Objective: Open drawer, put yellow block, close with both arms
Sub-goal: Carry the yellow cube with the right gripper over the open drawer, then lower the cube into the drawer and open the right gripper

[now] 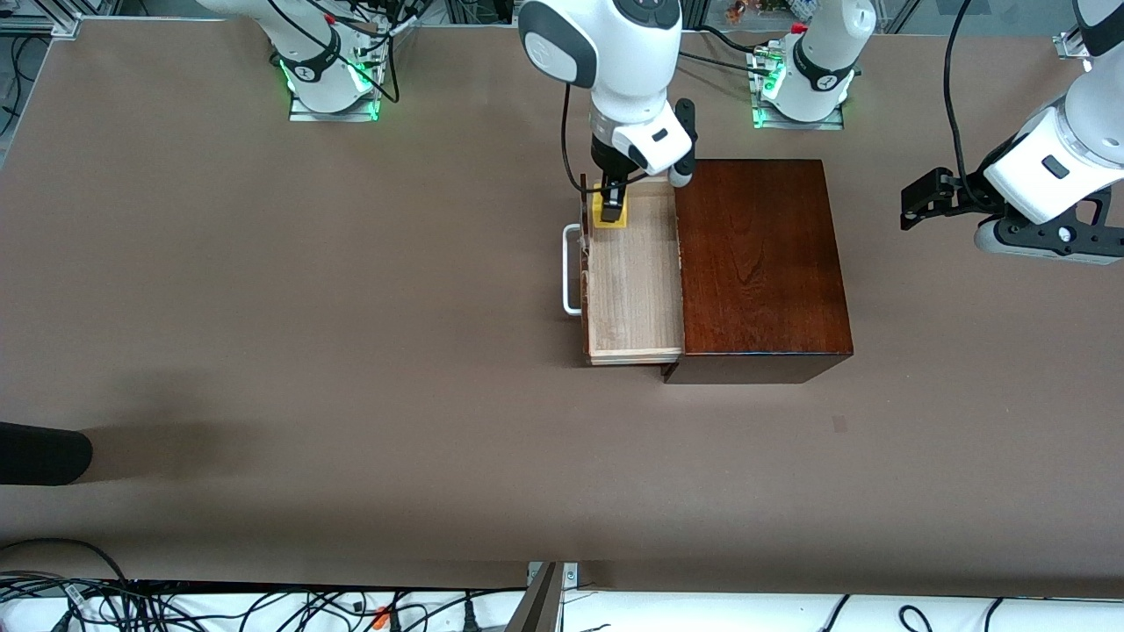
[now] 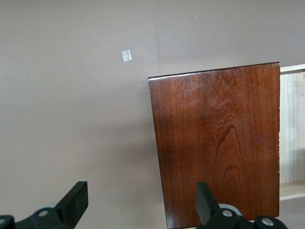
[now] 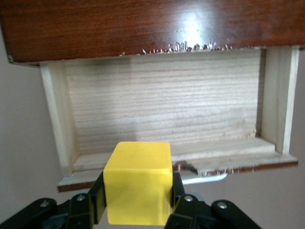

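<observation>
While the left pincer [image 1: 913, 209] gapes idle, the right pincer [image 1: 612, 204] clasps the yellow block [image 1: 609, 212] over the drawer [image 1: 634, 290].

Brown table [image 1: 263, 351], matte surface, plain. One large item rests on it: glossy mahogany-coloured box [image 1: 760, 263], set toward the left arm's end of the table. Its drawer [image 1: 634, 281] is pulled out toward the right arm's end, pale wood tray exposed, white handle [image 1: 571, 269] on its front. Small pale patch [image 1: 840, 424] on the table nearer the front camera than the box. Both arm bases stand on the table.
</observation>
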Controlling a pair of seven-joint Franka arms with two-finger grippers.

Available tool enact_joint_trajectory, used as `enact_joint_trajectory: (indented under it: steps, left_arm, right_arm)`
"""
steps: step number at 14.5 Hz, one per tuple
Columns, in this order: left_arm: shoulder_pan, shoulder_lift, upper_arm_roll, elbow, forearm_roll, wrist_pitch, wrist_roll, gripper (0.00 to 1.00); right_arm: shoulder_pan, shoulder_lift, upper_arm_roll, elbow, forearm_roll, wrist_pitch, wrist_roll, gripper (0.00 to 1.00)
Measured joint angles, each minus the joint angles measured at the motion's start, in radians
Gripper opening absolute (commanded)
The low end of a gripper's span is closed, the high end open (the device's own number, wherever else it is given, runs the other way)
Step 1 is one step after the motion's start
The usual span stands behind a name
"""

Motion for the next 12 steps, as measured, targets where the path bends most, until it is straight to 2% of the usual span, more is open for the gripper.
enact_joint_trajectory:
  steps: [6,12]
  left_arm:
    - [0.0,0.001,0.0,0.0,0.0,0.0,0.0,1.0]
    - [-0.001,0.002,0.0,-0.001,0.0,0.002,0.0,1.0]
  right_arm:
    - [-0.001,0.096,-0.011,0.025,-0.002,0.084,-0.116,0.26]
    - [-0.001,0.127,-0.011,0.027,-0.022,0.086,-0.172,0.27]
